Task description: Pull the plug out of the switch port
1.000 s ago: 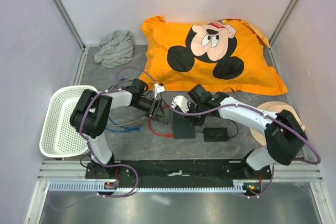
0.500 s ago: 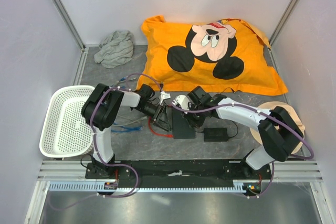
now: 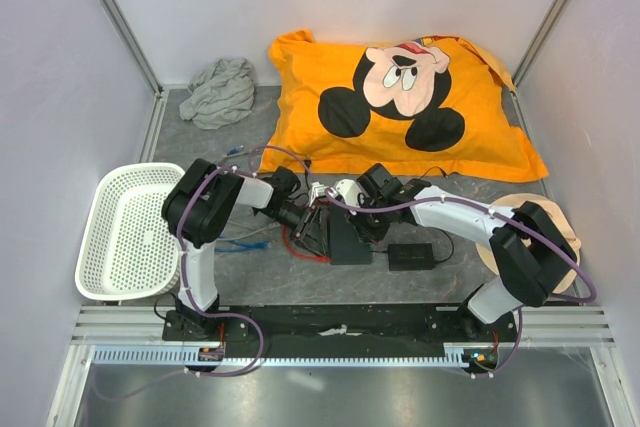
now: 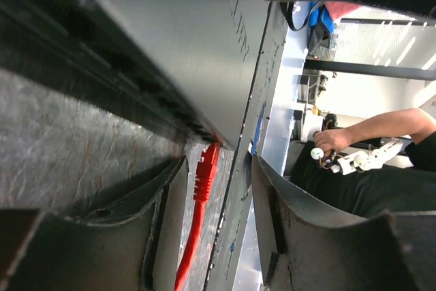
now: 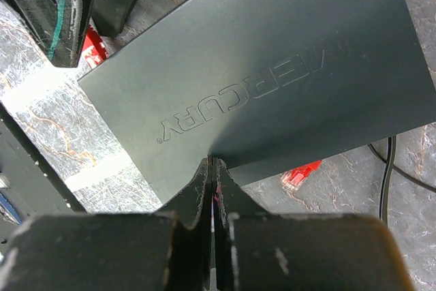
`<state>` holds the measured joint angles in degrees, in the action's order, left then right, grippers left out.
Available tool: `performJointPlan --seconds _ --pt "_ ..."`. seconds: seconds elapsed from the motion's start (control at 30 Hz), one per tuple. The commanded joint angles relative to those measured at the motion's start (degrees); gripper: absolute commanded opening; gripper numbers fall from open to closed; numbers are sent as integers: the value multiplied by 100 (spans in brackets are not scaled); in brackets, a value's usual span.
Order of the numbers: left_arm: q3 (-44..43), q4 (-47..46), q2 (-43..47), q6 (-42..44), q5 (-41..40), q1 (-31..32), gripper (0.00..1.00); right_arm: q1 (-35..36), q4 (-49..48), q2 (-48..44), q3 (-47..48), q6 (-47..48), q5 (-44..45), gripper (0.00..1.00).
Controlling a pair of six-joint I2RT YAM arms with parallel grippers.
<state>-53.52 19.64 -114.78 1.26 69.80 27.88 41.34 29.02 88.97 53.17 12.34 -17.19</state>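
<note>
My left claw (image 4: pixel 218 219) has just slid in from the basket side to the socket edge of the flat, thin black switch box (image 3: pixel 350 240), and its jaws have been narrowing on the way. They now stand roughly half open, one on each side of the red plastic plug (image 4: pixel 206 172) seated in a port. There is a sliver of gap on both sides, so nothing is gripped yet. My right claw (image 5: pixel 212 185) has not shifted. It is fully closed and empty, with its tips pressed on the switch's edge to pin it down. I judge the plug is lined up, so what remains is the squeeze and a straight pull away from the port.

The switch lies mid-table on a grey marbled mat (image 3: pixel 250 282). A smaller, thicker black power brick (image 3: pixel 411 256) sits just beside it on the right, and a loose second red plug end (image 5: pixel 300 175) lies by its edge. Thin blue cables (image 3: pixel 240 242) trail toward a white plastic mesh basket (image 3: pixel 95 237). At the back rest an orange cartoon-mouse pillow (image 3: pixel 300 117) and a crumpled grey cloth (image 3: pixel 220 92). Pale walls with aluminium posts close the space in.
</note>
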Motion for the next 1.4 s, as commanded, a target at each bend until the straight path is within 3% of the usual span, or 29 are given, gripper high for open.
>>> performJointPlan --seconds 0.0,0.73,1.03,1.37 --pt "96 -30 -35 -55 262 60 48 -30 -106 209 -34 -47 102 0" --pt "-1 -13 -325 -73 236 244 30 -39 -212 121 -140 -21 199 0" --pt "-150 110 -493 -47 394 236 12 -39 -195 156 -157 32 313 0" --pt "-160 840 -406 279 113 96 2 -39 -71 253 -228 418 602 0"
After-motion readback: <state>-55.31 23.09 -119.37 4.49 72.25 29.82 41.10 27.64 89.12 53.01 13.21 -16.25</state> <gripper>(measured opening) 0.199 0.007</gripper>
